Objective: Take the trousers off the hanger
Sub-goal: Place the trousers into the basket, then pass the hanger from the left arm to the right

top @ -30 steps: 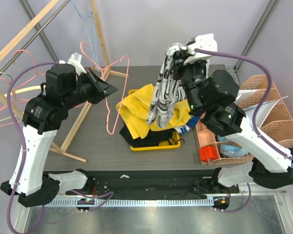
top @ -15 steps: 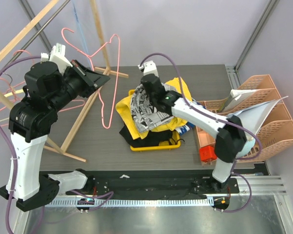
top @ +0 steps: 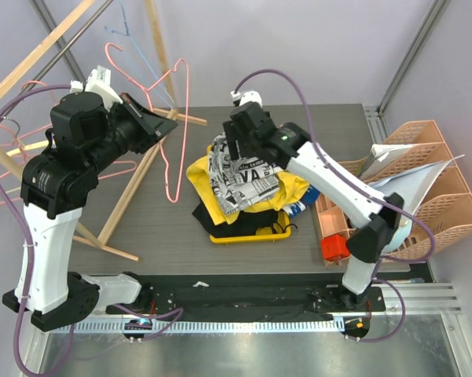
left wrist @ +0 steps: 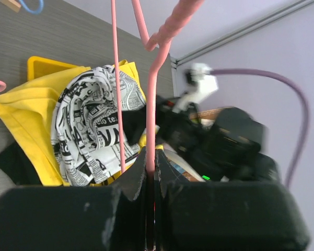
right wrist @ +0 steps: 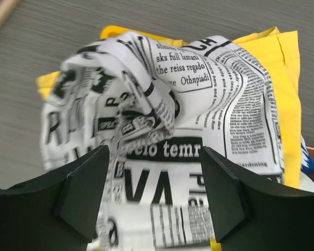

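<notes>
Trousers (top: 243,182): newsprint cloth, crumpled heap on yellow garment (top: 200,169) in yellow tray (top: 245,238), table centre, clear of hanger. Judged light, limp, grippy; pinch any raised fold.
Hanger (left wrist: 151,115): bare pink wire, raised far left, clamped in left gripper (left wrist: 150,167), jaws pressed together on it.
Right gripper (right wrist: 154,159): jaws spread, just above heap, holding nothing.

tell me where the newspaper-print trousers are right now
In the top view the trousers lie crumpled mid-table on the yellow cloth in the yellow tray, just under the open right gripper.
</notes>
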### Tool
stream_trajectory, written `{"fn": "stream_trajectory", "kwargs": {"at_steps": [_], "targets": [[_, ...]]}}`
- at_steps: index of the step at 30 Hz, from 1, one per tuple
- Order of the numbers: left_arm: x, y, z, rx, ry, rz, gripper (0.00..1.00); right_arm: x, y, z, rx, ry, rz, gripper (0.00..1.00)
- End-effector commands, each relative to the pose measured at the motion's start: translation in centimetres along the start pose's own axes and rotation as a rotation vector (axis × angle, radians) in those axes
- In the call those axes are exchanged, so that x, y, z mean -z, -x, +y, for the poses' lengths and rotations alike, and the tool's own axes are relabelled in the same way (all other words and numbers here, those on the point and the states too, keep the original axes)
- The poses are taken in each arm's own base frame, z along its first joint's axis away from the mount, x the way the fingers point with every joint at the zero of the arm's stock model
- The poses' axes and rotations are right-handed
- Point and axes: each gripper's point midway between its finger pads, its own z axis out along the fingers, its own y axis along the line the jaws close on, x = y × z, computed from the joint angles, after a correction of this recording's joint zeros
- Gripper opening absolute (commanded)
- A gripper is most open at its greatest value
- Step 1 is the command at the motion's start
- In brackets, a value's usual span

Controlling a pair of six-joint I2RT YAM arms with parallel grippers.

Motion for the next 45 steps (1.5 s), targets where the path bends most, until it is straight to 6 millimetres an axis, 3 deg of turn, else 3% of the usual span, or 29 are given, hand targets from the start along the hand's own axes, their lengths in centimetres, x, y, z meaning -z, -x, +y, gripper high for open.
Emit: {"fn": "stream_trajectory", "kwargs": {"at_steps": [1, 2, 3, 6, 9, 10, 13, 16, 17, 19, 23, 27, 30, 38, 41, 42, 43, 45], "targets": [[0.4, 1.0, 0.1, -0.034, 0.016, -0.039, 0.00, 12.8, 3.8, 0.7, -0.032, 0.251, -0.102, 0.77], [0.4, 1.0, 0.3, -0.030, 0.023, -0.041, 0.00, 14.6, 4.2, 1.7, 0.001, 0.312, -0.143, 0.78], [0.3, 0.9, 0.5, -0.030, 0.035, -0.038, 0.00, 18.3, 4.8, 3.7, 0.019, 0.420, -0.208, 0.79], [0.1, 0.8, 0.9, -0.024, 0.056, -0.037, 0.00, 24.0, 5.4, 7.6, 0.068, 0.597, -0.295, 0.89], [-0.1, 0.6, 1.2, -0.021, 0.067, -0.029, 0.00, 25.8, 5.5, 9.2, 0.106, 0.593, -0.373, 0.91], [-0.3, 0.5, 1.2, -0.021, 0.064, -0.023, 0.00, 27.1, 4.5, 10.7, 0.144, 0.628, -0.385, 0.91], [-0.2, 0.4, 1.3, -0.017, 0.071, -0.019, 0.00, 29.8, 4.0, 13.0, 0.203, 0.656, -0.468, 0.91], [-0.2, 0.4, 1.7, -0.014, 0.089, -0.024, 0.00, 31.3, 4.6, 14.5, 0.200, 0.680, -0.516, 0.91], [-0.1, 0.4, 1.8, -0.014, 0.094, -0.023, 0.00, 30.8, 3.9, 15.9, 0.225, 0.677, -0.502, 0.91], [-0.1, 0.2, 2.1, -0.014, 0.109, -0.017, 0.00, 30.6, 4.9, 15.8, 0.205, 0.587, -0.529, 0.90], [0.0, -0.1, 2.5, 0.000, 0.127, -0.008, 0.00, 29.2, 5.2, 18.0, 0.194, 0.497, -0.539, 0.88], [0.1, -0.1, 2.5, 0.014, 0.125, -0.011, 0.00, 28.4, 5.7, 19.1, 0.177, 0.439, -0.552, 0.83], [0.3, 0.0, 2.3, 0.021, 0.121, -0.017, 0.00, 27.5, 6.1, 18.8, 0.168, 0.355, -0.565, 0.75], [0.3, -0.2, 2.5, 0.039, 0.125, -0.011, 0.00, 27.1, 6.4, 18.7, 0.161, 0.314, -0.574, 0.43], [0.5, -0.2, 2.2, 0.052, 0.113, -0.007, 0.00, 26.8, 6.2, 18.7, 0.159, 0.297, -0.575, 0.23], [0.6, -0.3, 2.0, 0.058, 0.106, -0.003, 0.00, 26.4, 6.0, 18.6, 0.167, 0.276, -0.573, 0.07], [0.7, -0.2, 1.8, 0.064, 0.096, -0.003, 0.00, 26.2, 6.1, 18.1, 0.173, 0.241, -0.580, 0.01], [0.8, -0.1, 1.3, 0.067, 0.075, -0.007, 0.00, 26.0, 6.2, 18.2, 0.169, 0.224, -0.587, 0.01]]}}
